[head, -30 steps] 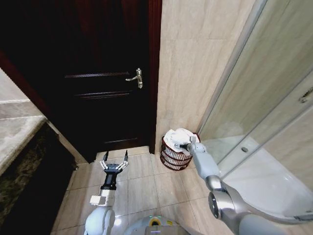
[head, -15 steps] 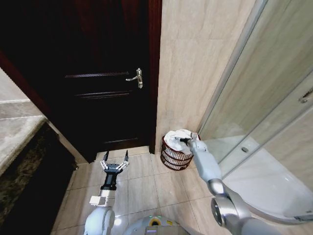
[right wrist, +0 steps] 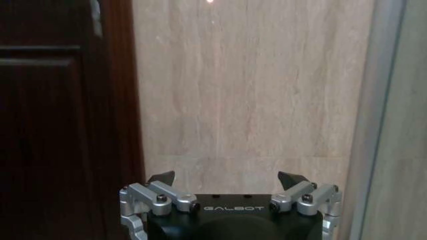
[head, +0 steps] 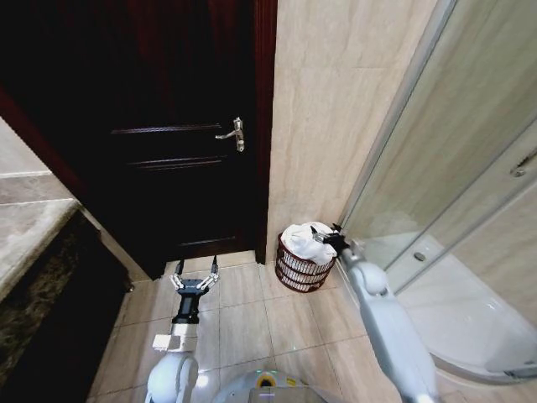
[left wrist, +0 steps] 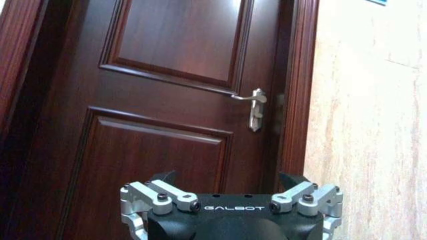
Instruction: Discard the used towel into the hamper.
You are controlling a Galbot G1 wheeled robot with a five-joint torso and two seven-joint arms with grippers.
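**A:** Head view first: right gripper [head: 330,241] just right of centre, hanging at the rim of the hamper [head: 295,273], touching or almost touching the white towel [head: 302,237]; cannot tell which.

**B:** Sits heaped in the hamper, low centre of the frame against the tiled wall [head: 336,126], bulging above the flared rim. Best to lift straight up, clear of the cloth, so as not to snag a fold or tip the dark wire weave.

**A:** Left gripper [head: 195,281] lower left of centre, idle over the floor tiles [head: 243,323], fingers spread.

**B:** Left wrist view: same spread fingers at the bottom edge, nothing between; dark door [left wrist: 167,125] and door handle [left wrist: 253,107] beyond.

**A:** Right wrist view: fingers wide apart and empty at the bottom edge, beige wall ahead. Looks released; judged nearly done.
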